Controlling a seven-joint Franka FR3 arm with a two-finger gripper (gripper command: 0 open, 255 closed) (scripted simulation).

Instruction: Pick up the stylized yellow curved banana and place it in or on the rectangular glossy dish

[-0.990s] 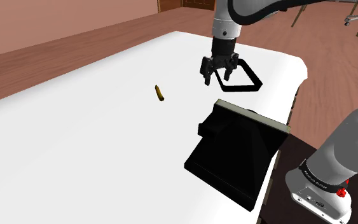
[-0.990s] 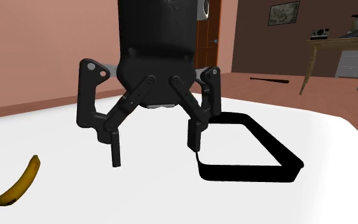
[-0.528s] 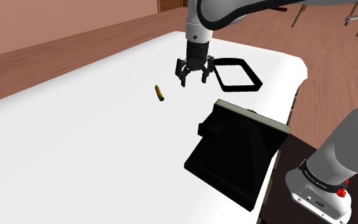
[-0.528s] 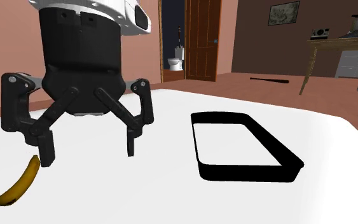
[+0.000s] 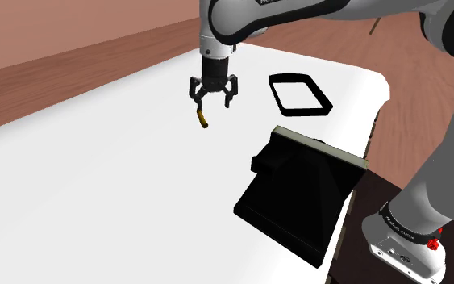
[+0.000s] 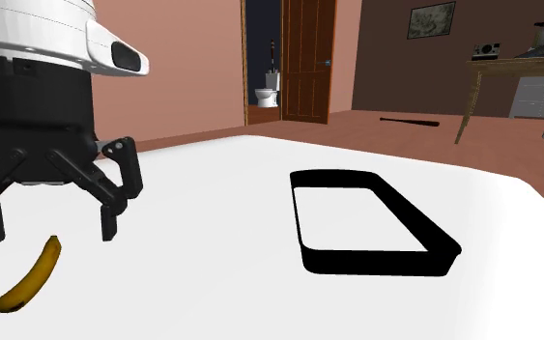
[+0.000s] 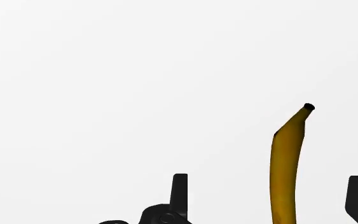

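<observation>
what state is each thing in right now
pincer: open, empty, over the banana
banana: lying flat on the table, not gripped
dish: upright, empty
door: open

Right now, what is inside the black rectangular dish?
Only its white floor shows inside the dish; the near wall hides a strip of it. The banana lies outside, on the table under the open hand.

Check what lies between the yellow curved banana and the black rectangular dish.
Nothing: in the shoulder view, only bare white tabletop separates the yellow curved banana from the black rectangular dish.
</observation>
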